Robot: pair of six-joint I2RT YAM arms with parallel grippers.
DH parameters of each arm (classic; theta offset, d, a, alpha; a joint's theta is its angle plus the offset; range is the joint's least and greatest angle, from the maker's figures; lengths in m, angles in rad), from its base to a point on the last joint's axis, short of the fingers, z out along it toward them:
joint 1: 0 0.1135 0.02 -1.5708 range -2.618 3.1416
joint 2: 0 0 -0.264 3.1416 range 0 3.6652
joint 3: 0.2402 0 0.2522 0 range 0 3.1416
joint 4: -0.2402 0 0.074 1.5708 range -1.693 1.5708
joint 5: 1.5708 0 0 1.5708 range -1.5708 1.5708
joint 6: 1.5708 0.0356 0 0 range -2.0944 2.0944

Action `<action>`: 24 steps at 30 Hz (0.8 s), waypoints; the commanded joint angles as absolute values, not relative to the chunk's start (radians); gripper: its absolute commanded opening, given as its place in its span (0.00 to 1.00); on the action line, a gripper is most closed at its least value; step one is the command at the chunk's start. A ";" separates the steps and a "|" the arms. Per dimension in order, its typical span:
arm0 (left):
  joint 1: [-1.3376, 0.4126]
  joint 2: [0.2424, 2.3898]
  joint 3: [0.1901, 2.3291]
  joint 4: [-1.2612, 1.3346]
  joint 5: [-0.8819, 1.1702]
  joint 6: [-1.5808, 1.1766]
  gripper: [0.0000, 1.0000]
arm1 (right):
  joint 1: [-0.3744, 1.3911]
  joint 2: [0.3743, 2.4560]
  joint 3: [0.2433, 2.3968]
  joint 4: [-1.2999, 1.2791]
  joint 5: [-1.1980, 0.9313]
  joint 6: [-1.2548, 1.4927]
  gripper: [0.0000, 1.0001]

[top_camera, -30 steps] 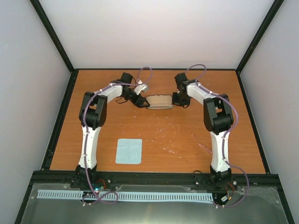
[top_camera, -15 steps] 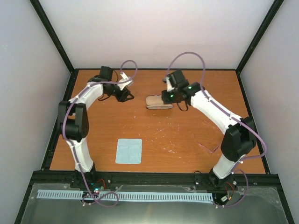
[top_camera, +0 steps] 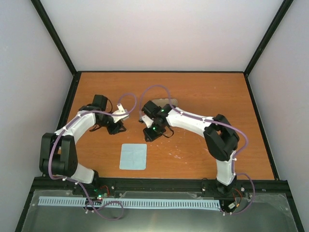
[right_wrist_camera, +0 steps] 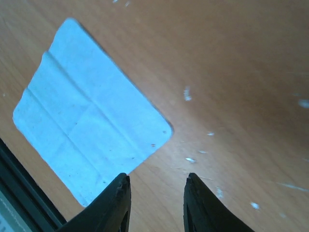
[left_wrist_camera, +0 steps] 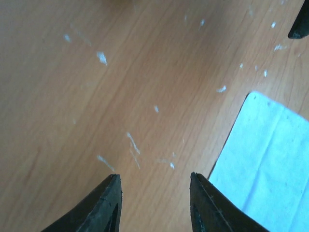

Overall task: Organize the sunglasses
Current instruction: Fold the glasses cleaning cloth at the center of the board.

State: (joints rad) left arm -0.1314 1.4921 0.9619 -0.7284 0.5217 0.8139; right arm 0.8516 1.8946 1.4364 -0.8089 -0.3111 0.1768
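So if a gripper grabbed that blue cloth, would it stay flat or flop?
Likely flop: the cloth looks thin, with soft fold creases. Being so thin, probably very light. Lying flat on the table, it may slide or bunch up when pushed.

White-and-black left arm (top_camera: 77, 124): elbow folded back near its base, forearm angled inward, wrist tipped down. Left jaws apart w/ nothing btwn them. White-and-black right arm (top_camera: 190, 118): reaches across past centre, wrist pitched down. Right jaws parted a bit narrower, also empty.
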 commanded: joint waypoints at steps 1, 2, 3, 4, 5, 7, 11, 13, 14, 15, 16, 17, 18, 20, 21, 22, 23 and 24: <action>-0.086 1.417 0.885 -0.670 0.471 0.753 0.39 | 0.896 1.979 1.513 -0.877 -0.349 0.134 0.31; -0.073 1.410 0.866 -0.661 0.470 0.736 0.39 | 0.901 1.997 1.530 -0.891 -0.350 0.122 0.30; -0.057 1.403 0.853 -0.655 0.471 0.723 0.38 | 0.905 2.013 1.546 -0.903 -0.353 0.115 0.29; -0.044 1.396 0.845 -0.650 0.476 0.712 0.38 | 0.908 2.026 1.559 -0.910 -0.352 0.112 0.28; -0.031 1.391 0.840 -0.646 0.479 0.703 0.38 | 0.908 2.034 1.568 -0.915 -0.349 0.111 0.28; -0.010 1.382 0.837 -0.641 0.479 0.691 0.38 | 0.908 2.050 1.578 -0.920 -0.333 0.111 0.26; 0.009 1.374 0.834 -0.635 0.480 0.686 0.38 | 0.910 2.078 1.587 -0.931 -0.319 0.113 0.25; 0.015 1.369 0.828 -0.626 0.474 0.679 0.38 | 0.910 2.089 1.590 -0.937 -0.317 0.112 0.25; 0.019 1.367 0.825 -0.620 0.471 0.672 0.38 | 0.912 2.091 1.590 -0.939 -0.316 0.111 0.25; 0.023 1.366 0.823 -0.616 0.470 0.667 0.38 | 0.914 2.094 1.592 -0.940 -0.311 0.110 0.25; 0.028 1.366 0.820 -0.611 0.469 0.659 0.38 | 0.918 2.097 1.594 -0.940 -0.301 0.112 0.25; 0.033 1.366 0.817 -0.607 0.472 0.651 0.38 | 0.922 2.102 1.597 -0.941 -0.292 0.110 0.26; 0.039 1.367 0.814 -0.602 0.474 0.644 0.38 | 0.925 2.106 1.601 -0.941 -0.287 0.113 0.27; 0.053 1.366 0.809 -0.602 0.489 0.636 0.38 | 0.929 2.118 1.603 -0.940 -0.282 0.119 0.27; 0.059 1.366 0.807 -0.603 0.494 0.632 0.38 | 0.931 2.124 1.603 -0.936 -0.280 0.123 0.27; 0.066 1.364 0.807 -0.605 0.500 0.630 0.37 | 0.931 2.128 1.603 -0.931 -0.276 0.127 0.27; 0.074 1.362 0.806 -0.608 0.505 0.627 0.38 | 0.931 2.132 1.606 -0.925 -0.271 0.131 0.28; 0.081 1.358 0.804 -0.610 0.509 0.624 0.38 | 0.932 2.136 1.608 -0.920 -0.267 0.134 0.28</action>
